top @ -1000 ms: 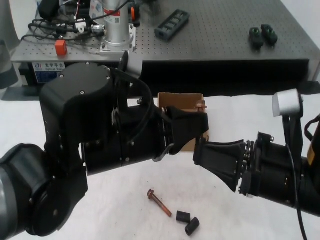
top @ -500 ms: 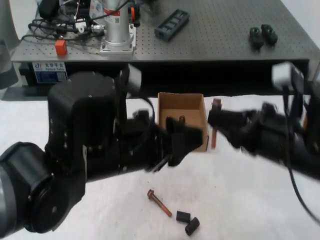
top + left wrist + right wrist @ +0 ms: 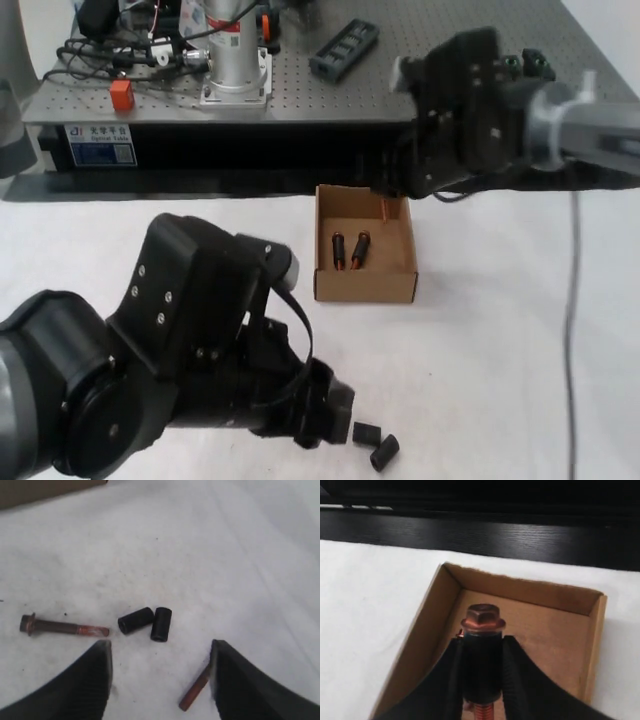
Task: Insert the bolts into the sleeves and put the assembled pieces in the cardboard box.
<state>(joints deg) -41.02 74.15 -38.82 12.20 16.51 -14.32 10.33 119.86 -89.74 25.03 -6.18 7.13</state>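
Copper-coloured sleeved bolt (image 3: pixel 482 621) sits clamped between the right gripper (image 3: pixel 483 649) fingers, over the cardboard box (image 3: pixel 530 591) holding two assembled pieces (image 3: pixel 339 250). Left gripper (image 3: pixel 159 652) hangs wide open, empty, above two loose sleeves (image 3: pixel 136 620) and two bare bolts (image 3: pixel 62 627).

Bright even light, white cloth (image 3: pixel 500 380) washed pale, faint soft shadows beside sleeves (image 3: pixel 161 624)

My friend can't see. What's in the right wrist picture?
A black two-fingered claw grips a black sleeve with a copper-coloured hex-head bolt pushed through it, over an open brown cardboard box on white cloth.
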